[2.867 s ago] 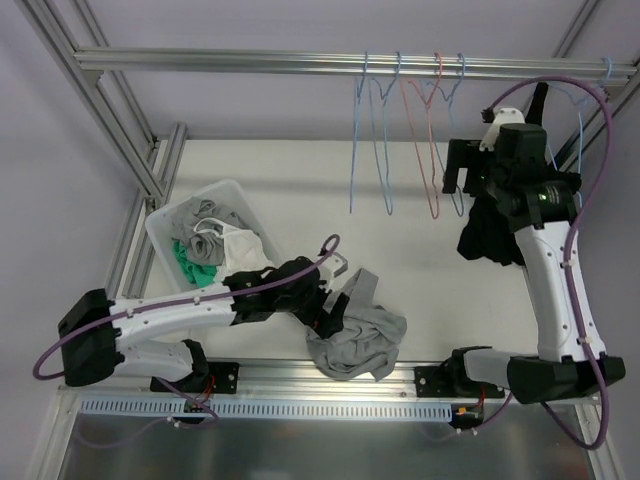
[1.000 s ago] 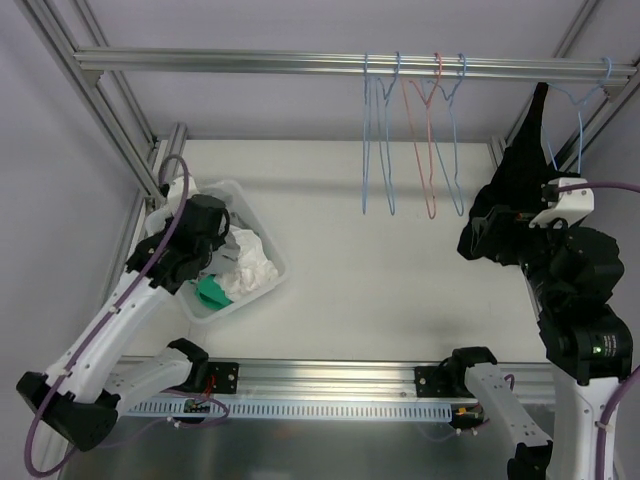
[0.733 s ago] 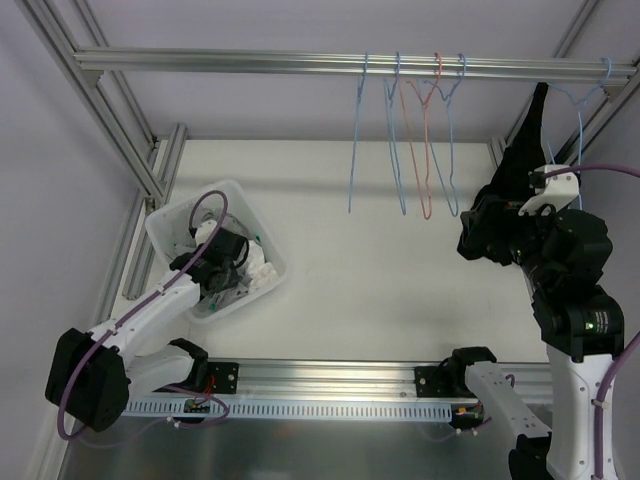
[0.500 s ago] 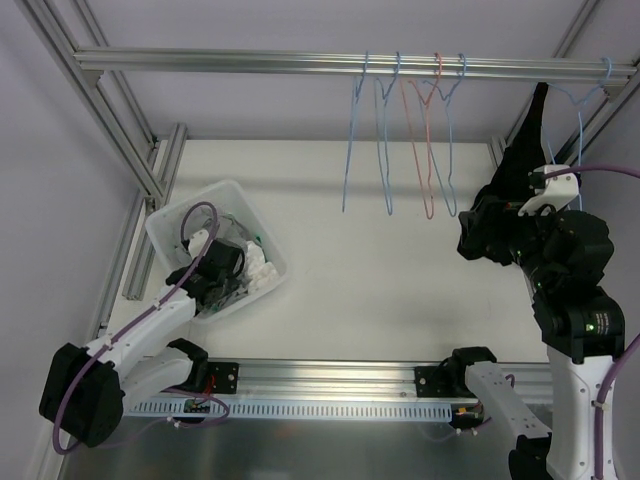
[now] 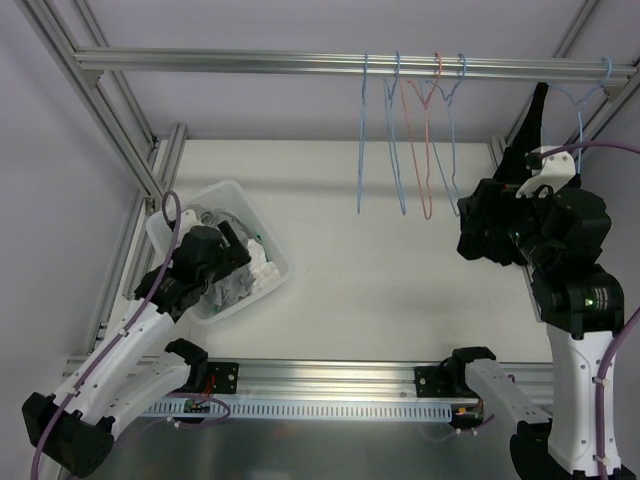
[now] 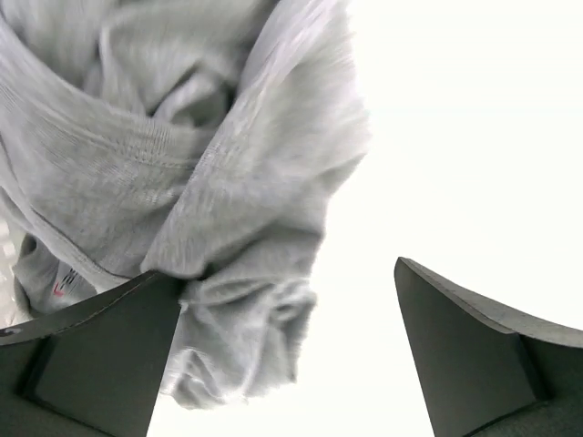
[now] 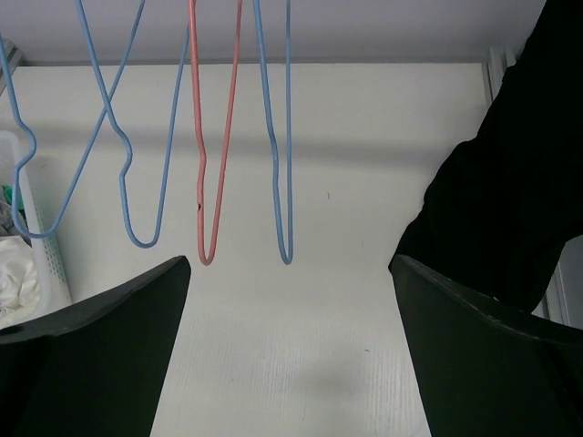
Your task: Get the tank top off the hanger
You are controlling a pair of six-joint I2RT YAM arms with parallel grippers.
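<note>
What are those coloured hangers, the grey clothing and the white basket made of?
Hangers: thin wire, probably metal with a blue or red coating; smooth, evenly bent lines.
Grey clothing: soft knit, likely cotton jersey; matte, with folds and stitched hems.
Basket: seemingly white plastic, with slotted walls.

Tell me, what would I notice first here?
Probably the black tank top hanging at the far right. Next come the empty blue and pink hangers dangling from the rail, and the white basket of clothes on the left, with the left hand open over it.
</note>
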